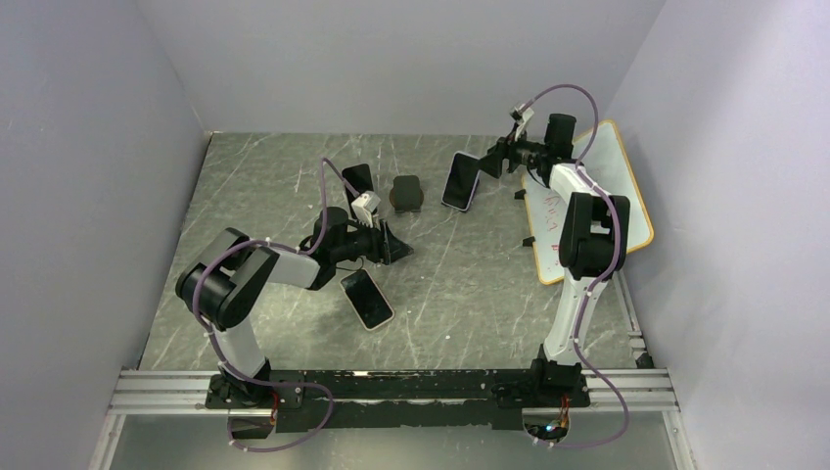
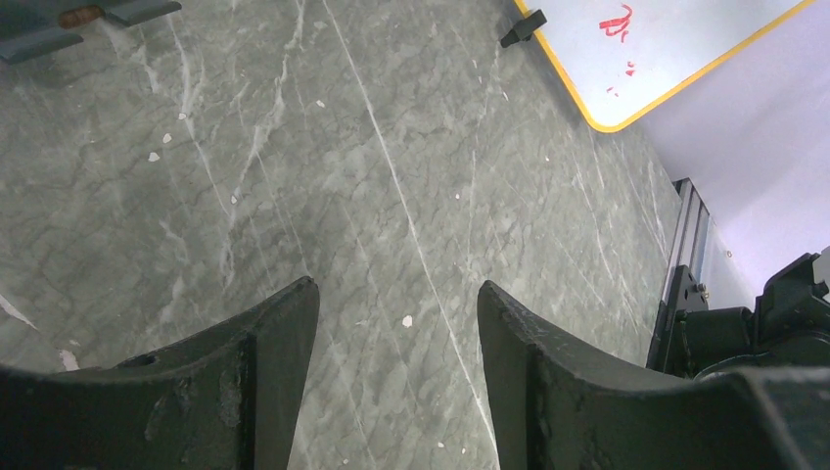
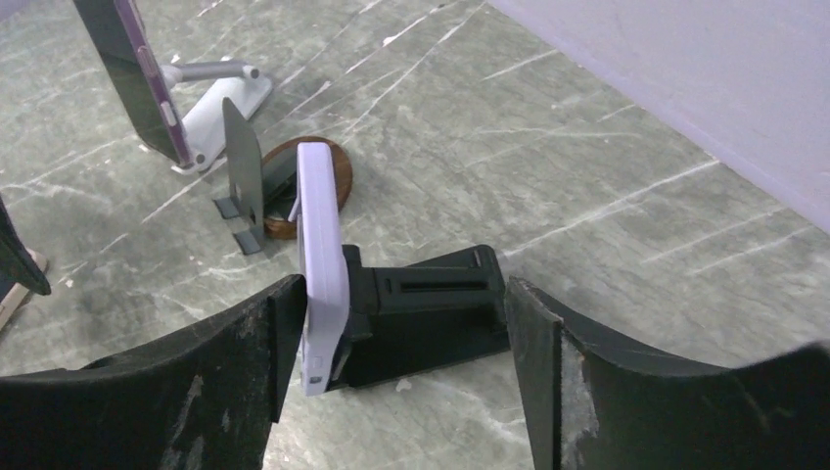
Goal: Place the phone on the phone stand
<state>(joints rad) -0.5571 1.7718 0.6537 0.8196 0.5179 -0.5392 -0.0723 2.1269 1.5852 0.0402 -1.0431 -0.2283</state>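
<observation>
phone (image 3: 321,264) | upright on stand (image 3: 431,313) | right gripper (image 3: 403,289): jaws spread, empty, one finger (image 3: 279,343) just beside phone | risk: finger may clip phone when withdrawing, toppling it | left gripper (image 2: 396,289): spread, empty

Black-and-white arms (image 1: 235,284), looping purple cables (image 1: 566,87), scuffed black claw fingers (image 2: 264,372)

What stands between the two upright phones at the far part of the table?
An empty stand with a round base, touching neither the left phone nor the right phone. The top view shows it plainly.
</observation>
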